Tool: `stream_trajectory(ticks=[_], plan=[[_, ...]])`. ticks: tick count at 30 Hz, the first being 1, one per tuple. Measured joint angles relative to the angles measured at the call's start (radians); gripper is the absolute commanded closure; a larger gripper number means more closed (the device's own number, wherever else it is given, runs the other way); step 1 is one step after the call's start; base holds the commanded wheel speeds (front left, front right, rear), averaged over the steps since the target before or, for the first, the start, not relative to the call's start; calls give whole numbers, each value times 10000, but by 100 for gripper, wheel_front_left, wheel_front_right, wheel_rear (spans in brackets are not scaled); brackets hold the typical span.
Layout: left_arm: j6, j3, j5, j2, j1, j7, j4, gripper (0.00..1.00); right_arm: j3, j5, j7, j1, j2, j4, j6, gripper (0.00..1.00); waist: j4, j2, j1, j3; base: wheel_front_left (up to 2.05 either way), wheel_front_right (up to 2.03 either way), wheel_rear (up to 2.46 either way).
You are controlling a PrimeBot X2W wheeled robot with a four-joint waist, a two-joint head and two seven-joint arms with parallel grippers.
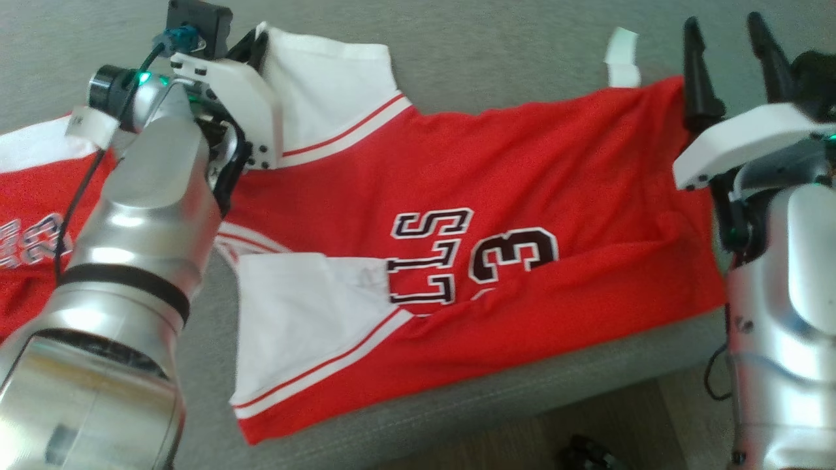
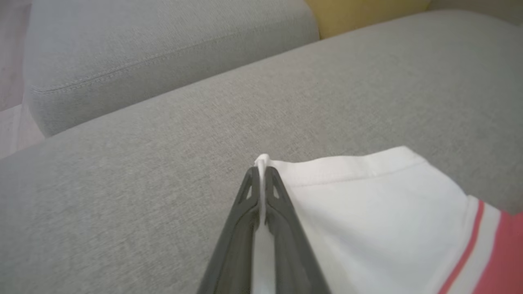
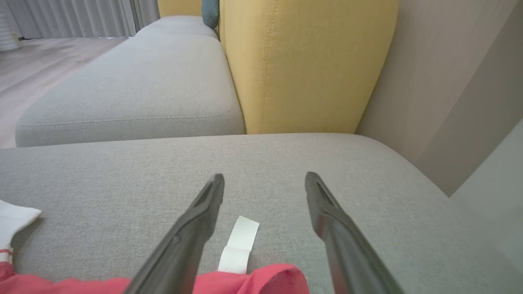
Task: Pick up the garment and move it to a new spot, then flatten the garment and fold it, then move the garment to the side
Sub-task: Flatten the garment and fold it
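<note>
The garment point(image 1: 496, 176) is a red jersey with white sleeves and dark lettering, spread across the grey sofa seat point(image 1: 522, 46). My left gripper point(image 1: 255, 46) is at the far upper sleeve. In the left wrist view the left gripper point(image 2: 260, 171) is shut, with the white sleeve's point(image 2: 367, 204) corner pinched between its fingertips. My right gripper point(image 1: 725, 39) stands open over the jersey's right hem. In the right wrist view the right gripper point(image 3: 264, 183) has nothing between its fingers, with the red hem point(image 3: 261, 281) and a white tag point(image 3: 241, 241) just below.
Another red and white cloth point(image 1: 32, 196) lies at the far left, partly behind my left arm. A yellow back cushion point(image 3: 306, 61) and a second grey seat point(image 3: 135, 85) stand beyond the sofa seat. The seat's front edge and wooden floor point(image 1: 588, 418) run along the bottom.
</note>
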State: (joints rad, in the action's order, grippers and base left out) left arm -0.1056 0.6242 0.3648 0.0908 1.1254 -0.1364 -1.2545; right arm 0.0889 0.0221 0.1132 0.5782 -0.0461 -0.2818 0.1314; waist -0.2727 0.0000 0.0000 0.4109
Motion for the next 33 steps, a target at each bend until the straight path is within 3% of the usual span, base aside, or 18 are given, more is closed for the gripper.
stream_trajectory(ticks=[5,13,22,33], plan=[[-6,-268,359,-255,-156,-792,309,100,508,-433,546,526,-157,-1124,0,0,748,0,0,-232,0,0,0],[-148,-173,548,-424,-527,-1016,719,100,339,-679,911,540,-384,-3068,0,0,1436,0,0,-679,0,0,0],[-178,-29,619,-447,-567,-1035,926,100,623,-1825,1308,696,-972,-4684,0,0,1498,0,0,-811,0,0,0],[-176,63,721,-426,-553,-1045,1037,100,1444,-3241,1053,1523,-1221,-5706,0,0,1493,0,0,-729,0,0,0]])
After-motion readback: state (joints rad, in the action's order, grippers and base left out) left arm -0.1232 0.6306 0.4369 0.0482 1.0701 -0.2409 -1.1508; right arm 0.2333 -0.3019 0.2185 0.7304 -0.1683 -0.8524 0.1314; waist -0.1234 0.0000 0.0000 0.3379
